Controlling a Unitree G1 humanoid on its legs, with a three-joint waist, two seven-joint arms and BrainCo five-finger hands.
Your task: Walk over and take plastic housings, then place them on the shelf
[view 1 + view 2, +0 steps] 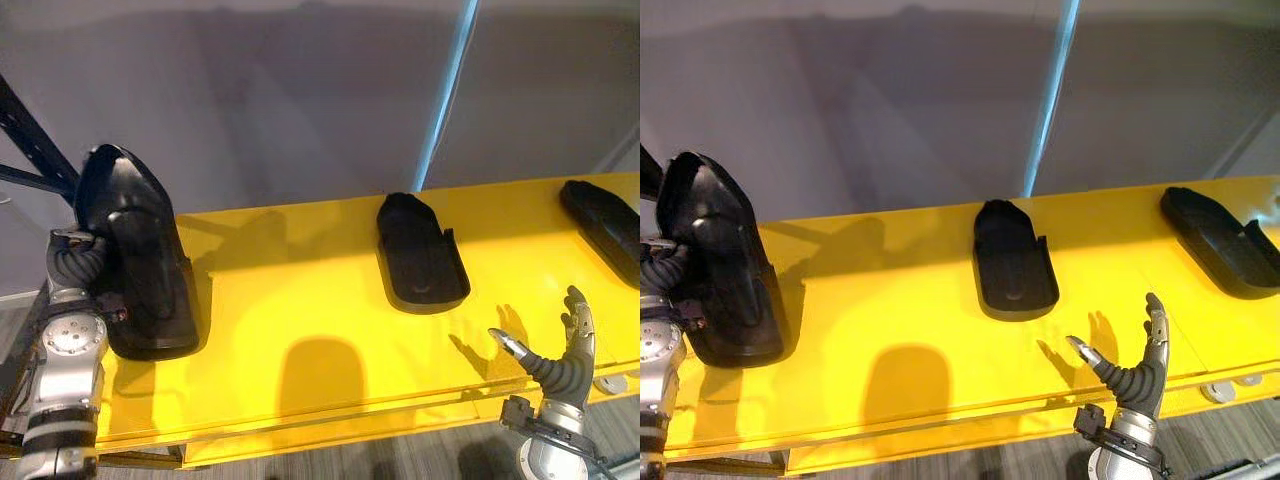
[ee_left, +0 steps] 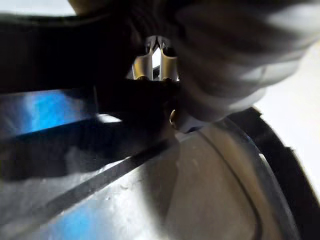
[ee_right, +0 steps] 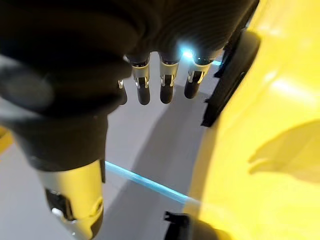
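Setting the large housing [image 1: 140,260] down at the left end of the yellow shelf [image 1: 300,320] looked to be the step in hand. It was still being lowered there with its far end showing above the shelf's back edge, and the left hand [image 1: 75,262] was against its near-left side. That hand gripped it, though the housing hid the rest of the hand.

Two more already lay flat on the shelf, well apart: the middle housing [image 1: 420,255] and the right-end housing [image 1: 605,225]. The right hand [image 1: 562,365] hovered at the shelf's front edge, spread wide and holding nothing.

The next move probably called for settling the large housing flat, then drawing the left hand clear without dragging it.

The right wrist view showed straight fingers [image 3: 167,85] beside the yellow shelf, a closeness the head views lacked. The left wrist view looked onto dark plastic from very close.
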